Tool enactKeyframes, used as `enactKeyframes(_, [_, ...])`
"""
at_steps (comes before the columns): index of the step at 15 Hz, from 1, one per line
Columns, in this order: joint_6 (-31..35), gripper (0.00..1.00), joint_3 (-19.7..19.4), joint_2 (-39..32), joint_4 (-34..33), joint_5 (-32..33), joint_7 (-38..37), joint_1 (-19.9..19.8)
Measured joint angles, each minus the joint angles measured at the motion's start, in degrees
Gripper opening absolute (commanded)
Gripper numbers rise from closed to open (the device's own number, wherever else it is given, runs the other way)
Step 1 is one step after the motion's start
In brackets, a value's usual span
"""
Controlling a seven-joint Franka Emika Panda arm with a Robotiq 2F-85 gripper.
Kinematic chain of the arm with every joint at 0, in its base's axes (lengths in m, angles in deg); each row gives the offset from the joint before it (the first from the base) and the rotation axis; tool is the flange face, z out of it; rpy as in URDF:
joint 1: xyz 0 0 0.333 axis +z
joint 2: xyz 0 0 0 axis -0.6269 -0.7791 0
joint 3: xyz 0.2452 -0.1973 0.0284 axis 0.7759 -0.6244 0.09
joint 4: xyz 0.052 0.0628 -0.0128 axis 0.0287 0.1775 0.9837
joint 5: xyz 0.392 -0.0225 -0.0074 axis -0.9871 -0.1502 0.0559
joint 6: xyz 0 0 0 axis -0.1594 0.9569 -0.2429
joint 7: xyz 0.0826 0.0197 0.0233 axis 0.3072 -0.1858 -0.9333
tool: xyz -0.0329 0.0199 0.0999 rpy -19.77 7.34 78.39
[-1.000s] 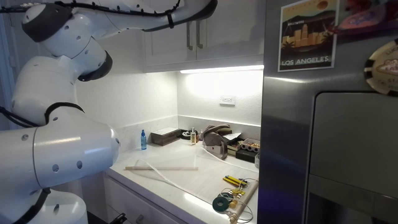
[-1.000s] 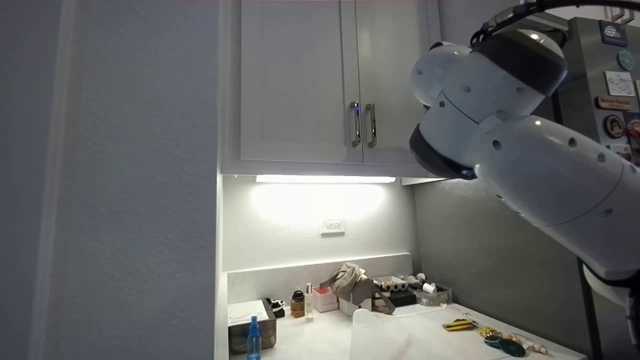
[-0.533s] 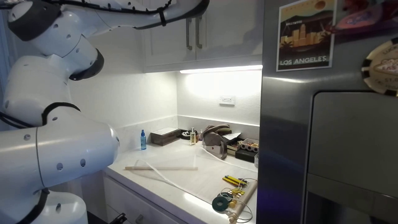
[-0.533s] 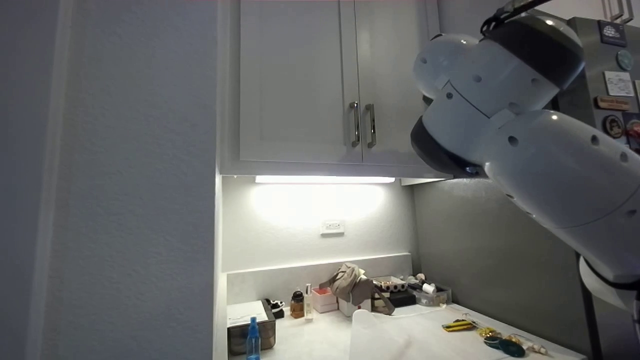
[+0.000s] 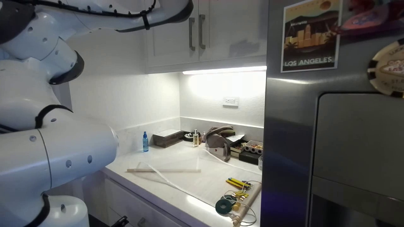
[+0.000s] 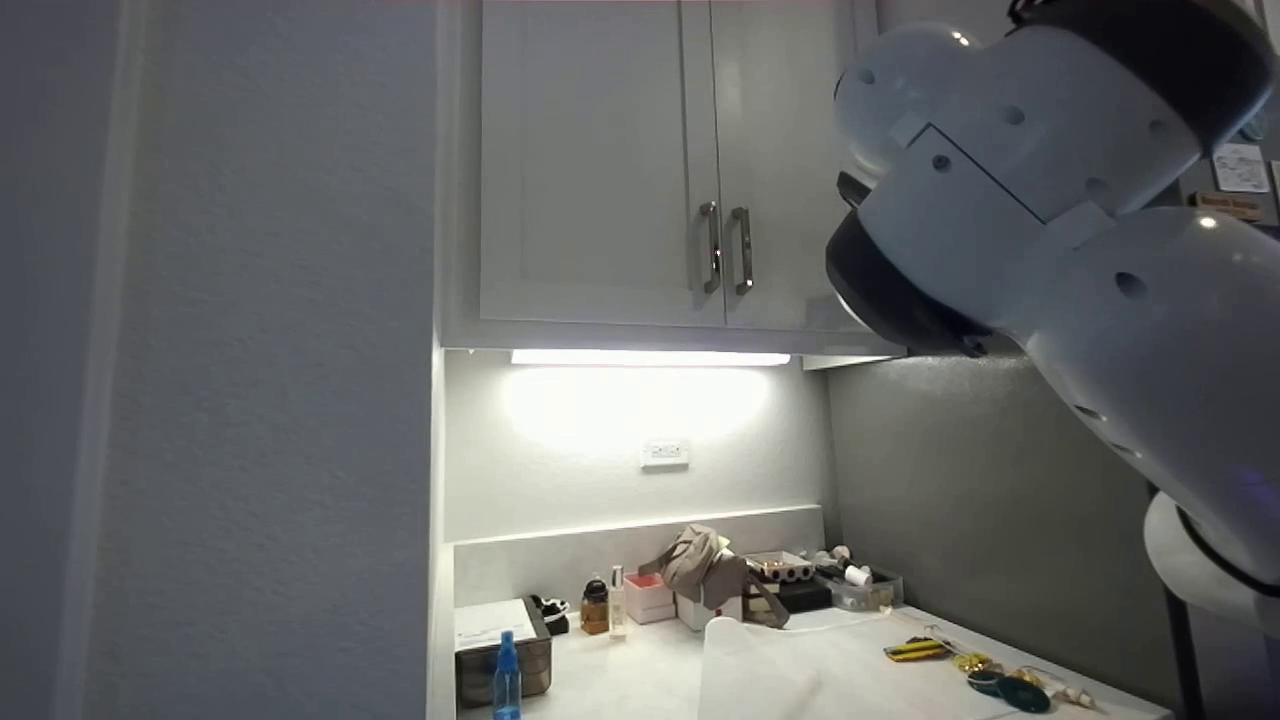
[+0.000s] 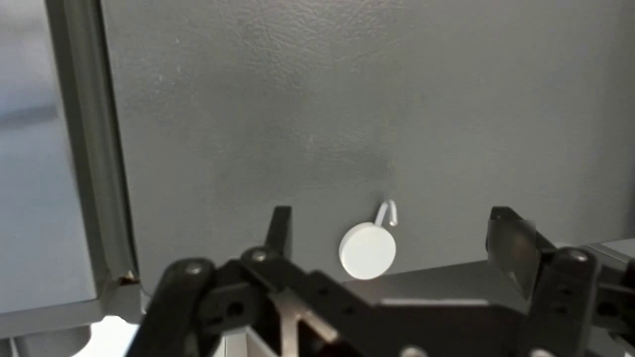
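One white hook [image 7: 367, 251] on gray panel [image 7: 347, 124], five o'clock in wrist view, seen between two wide-spread fingers [image 7: 281, 228] of end effector [image 7: 392, 210]; one blue bottle [image 5: 145, 143] on tabletop [image 5: 134, 159], eight o'clock in an exterior view.

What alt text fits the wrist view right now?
Open, empty gripper, its black fingers spread wide, with a white round-based hook showing between them, touching neither. The hook sits against a gray panel, which has a darker strip along its left edge.
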Motion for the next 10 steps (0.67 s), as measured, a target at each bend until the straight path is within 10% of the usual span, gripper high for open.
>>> enactKeyframes(10, [-4.59, 1.0, -0.17, -3.19, 2.04, 0.79, 5.61, 14.95])
